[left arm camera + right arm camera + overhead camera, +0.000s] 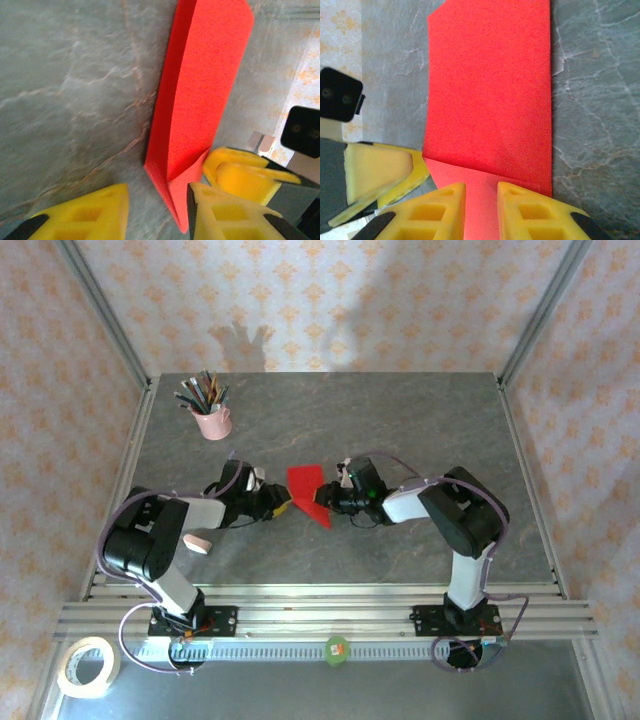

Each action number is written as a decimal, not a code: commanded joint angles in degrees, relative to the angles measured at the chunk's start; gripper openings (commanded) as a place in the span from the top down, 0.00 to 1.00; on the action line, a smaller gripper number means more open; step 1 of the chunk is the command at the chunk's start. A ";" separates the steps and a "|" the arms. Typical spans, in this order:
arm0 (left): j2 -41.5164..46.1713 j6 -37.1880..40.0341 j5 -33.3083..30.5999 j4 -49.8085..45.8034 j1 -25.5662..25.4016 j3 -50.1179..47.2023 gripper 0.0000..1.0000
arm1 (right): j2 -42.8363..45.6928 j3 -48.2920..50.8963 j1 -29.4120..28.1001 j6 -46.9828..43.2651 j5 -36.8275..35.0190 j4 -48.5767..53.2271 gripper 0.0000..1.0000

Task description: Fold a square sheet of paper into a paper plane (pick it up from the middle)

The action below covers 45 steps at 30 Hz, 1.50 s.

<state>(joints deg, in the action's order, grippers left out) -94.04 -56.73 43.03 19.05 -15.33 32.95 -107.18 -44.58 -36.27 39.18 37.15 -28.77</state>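
- The red paper plane [306, 485], a folded dart, lies mid-counter between the two hands, its long axis slanting away from the arm bases
- Left hand [157, 215]: yellow fingers spread, straddling the plane's near corner, where a fold seems to stand up; the paper runs straight ahead of it
- Right hand [481, 210]: fingers set narrow at the plane's near edge, from the opposite side; whether they pinch it I cannot tell
- Both hands are equally near the plane, close beside each other
- The grey counter [420, 430] lies open beyond; the pink cup of pencils [213, 423] stands well apart, far left
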 commanded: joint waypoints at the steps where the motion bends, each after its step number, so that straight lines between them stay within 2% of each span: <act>1: -1.66 -2.23 -1.08 2.14 -0.92 2.81 0.68 | 1.07 2.25 0.82 -1.74 -0.33 5.00 0.77; 13: -3.71 -2.33 0.19 1.74 -1.82 5.51 0.71 | 1.60 2.84 0.86 -2.17 -0.67 4.72 0.77; 22: -5.96 -1.19 6.70 3.29 -1.88 6.13 0.71 | 2.06 2.05 0.99 -4.50 -0.33 4.88 0.77; 29: -6.99 0.33 7.49 2.19 -1.82 6.97 0.76 | 2.15 0.16 0.98 -7.61 0.38 6.26 0.76; 33: -7.10 0.63 7.69 1.66 -1.81 7.31 0.84 | 2.95 -0.76 1.16 -9.11 0.25 7.23 0.76; 37: -6.30 1.05 6.81 0.39 -1.63 7.60 0.85 | 5.33 -1.75 1.55 -11.52 -1.88 9.16 0.72; 42: -5.77 0.11 6.19 0.76 -1.68 7.66 0.82 | 5.40 -3.32 1.58 -13.93 -2.86 12.13 0.71; 45: -5.70 -0.11 5.72 0.85 -1.67 7.76 0.85 | 5.51 -3.43 1.57 -14.58 -3.16 12.79 0.71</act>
<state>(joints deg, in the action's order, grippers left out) -100.60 -57.06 49.12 20.34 -16.88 39.40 -103.11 -46.96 -34.76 26.92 35.75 -18.74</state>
